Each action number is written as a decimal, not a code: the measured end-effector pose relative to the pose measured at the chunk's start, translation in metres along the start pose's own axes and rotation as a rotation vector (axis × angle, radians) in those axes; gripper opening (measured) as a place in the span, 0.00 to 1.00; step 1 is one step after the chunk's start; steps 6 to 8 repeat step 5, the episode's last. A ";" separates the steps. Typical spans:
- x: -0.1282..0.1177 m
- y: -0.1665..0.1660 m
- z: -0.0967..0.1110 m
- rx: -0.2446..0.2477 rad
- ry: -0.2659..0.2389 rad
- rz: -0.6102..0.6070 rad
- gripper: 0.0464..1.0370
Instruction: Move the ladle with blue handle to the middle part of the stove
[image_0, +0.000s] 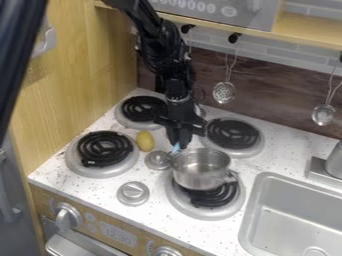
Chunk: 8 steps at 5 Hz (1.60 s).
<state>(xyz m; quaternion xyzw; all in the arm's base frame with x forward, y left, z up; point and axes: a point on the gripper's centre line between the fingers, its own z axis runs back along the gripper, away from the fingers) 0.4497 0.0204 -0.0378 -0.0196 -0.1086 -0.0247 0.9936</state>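
My gripper (179, 144) hangs over the middle of the stove, just behind the silver pot (200, 170). The ladle (157, 160) has its round metal bowl low over the white stove top, between the front left burner and the pot. Its blue handle (176, 148) rises from the bowl toward the gripper's lower end, where the two meet or overlap in view. The gripper hides the handle's upper part, and whether it holds the handle is unclear.
A yellow oval object (145, 141) lies left of the gripper. Black coil burners surround this middle area; the pot stands on the front right one (207, 195). A grey knob (133, 193) is in front, the sink (294, 215) at right. Strainers hang behind.
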 end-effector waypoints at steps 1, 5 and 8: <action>0.013 0.002 0.000 0.006 -0.003 0.019 0.11; 0.021 0.002 -0.019 0.017 0.080 0.036 0.71; 0.021 0.002 -0.019 0.017 0.080 0.036 0.71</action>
